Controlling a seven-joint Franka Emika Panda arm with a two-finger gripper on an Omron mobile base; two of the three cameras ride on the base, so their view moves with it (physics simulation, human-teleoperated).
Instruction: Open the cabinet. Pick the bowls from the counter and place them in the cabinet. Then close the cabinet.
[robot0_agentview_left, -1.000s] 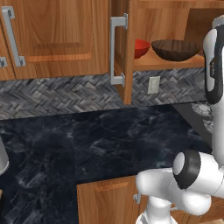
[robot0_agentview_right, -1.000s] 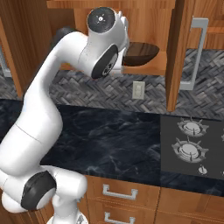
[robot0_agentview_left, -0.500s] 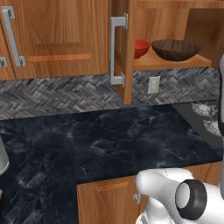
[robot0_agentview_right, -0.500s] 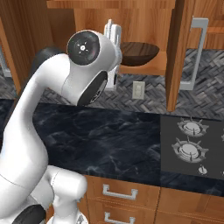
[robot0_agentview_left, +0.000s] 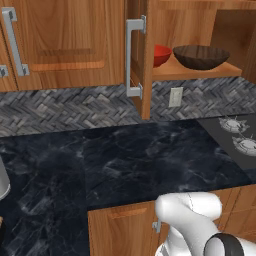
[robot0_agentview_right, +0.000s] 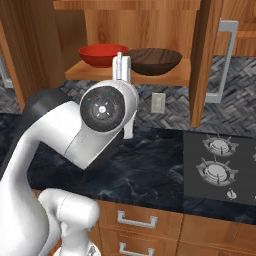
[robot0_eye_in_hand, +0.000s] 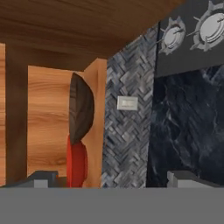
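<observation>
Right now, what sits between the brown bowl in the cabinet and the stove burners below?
In the right base view, below the brown bowl comes the shelf, then herringbone tile wall with a white outlet, then the burners.

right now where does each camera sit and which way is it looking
Left base view: behind the arm's left, looking forward and down at the counter and open cabinet; arm base at lower right.
Right base view: behind its right, facing the red bowl and wood bowl; arm at left.
Hand view: rolled sideways, facing the shelf; open gripper.
All three share both bowls.
</observation>
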